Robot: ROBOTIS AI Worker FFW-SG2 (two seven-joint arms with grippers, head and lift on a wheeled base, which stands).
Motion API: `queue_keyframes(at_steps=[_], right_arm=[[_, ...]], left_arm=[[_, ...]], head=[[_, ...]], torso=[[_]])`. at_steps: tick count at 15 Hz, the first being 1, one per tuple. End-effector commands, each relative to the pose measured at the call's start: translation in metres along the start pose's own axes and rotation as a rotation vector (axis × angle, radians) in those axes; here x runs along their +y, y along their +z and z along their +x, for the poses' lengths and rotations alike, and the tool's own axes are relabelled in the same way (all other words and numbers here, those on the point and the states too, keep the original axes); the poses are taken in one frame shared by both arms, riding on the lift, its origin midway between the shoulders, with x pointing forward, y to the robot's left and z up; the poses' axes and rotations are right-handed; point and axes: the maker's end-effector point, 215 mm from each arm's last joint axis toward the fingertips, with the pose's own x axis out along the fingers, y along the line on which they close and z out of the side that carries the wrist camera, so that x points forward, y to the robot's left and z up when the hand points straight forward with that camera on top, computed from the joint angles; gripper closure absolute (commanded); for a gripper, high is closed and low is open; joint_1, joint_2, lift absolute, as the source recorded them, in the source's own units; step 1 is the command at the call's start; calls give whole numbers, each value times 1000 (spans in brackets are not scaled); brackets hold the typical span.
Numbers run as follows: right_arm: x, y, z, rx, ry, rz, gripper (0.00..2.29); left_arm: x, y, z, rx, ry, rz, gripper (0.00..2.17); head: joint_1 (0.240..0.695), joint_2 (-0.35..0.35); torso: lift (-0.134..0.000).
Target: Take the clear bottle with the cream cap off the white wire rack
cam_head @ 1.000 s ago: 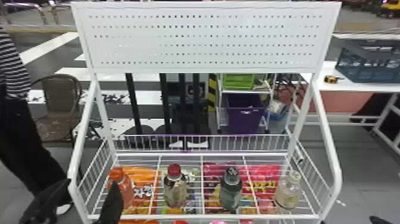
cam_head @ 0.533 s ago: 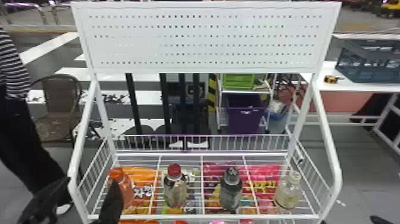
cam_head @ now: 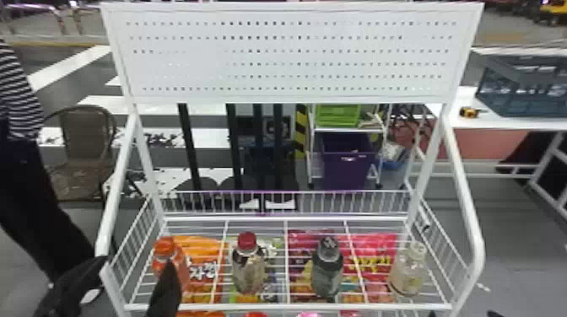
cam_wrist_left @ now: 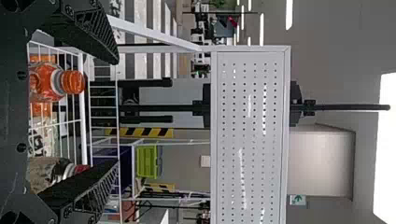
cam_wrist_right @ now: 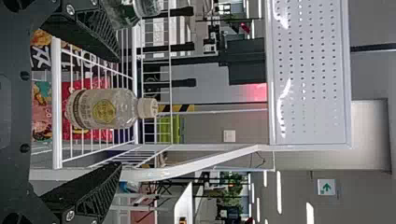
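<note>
Near the right end of the white wire rack (cam_head: 270, 307), find the clear bottle with the cream cap (cam_head: 407, 272), upright on the wires, presumably for easy grasping; note the right gripper (cam_wrist_right: 117, 112) spread wide, empty, seemingly lined up to straddle it; note the left gripper (cam_wrist_left: 116, 112) likewise wide and empty, probably waiting; looks transparent, round-shouldered, yellow-printed midway.

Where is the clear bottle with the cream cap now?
In the head view, the clear bottle stands at the right end of the white wire rack, last in the row, to the right of the bottle with the dark cap.
</note>
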Motion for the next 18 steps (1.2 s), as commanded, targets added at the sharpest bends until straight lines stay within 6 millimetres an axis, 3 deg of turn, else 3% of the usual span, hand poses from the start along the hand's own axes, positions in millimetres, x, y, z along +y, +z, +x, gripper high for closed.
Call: queue_keyframes(at_steps=[1, 3, 10, 18], right_arm=[[-4, -35, 20, 16, -10, 10, 120], [-1, -49, 38, 11, -6, 19, 124], [2, -67, 95, 17, -30, 19, 124], [1, -61, 146, 21, -31, 25, 140]], left_arm=[[-2, -9, -3, 47, -3, 17, 137], [-4, -9, -5, 51, -9, 22, 137], [-28, -20, -9, 87, -50, 31, 137], [-33, -32, -6, 105, -56, 36, 137]], head=[[499, 0], [499, 0], [499, 0], [499, 0]], torso=[[0], [0], [0], [0]])
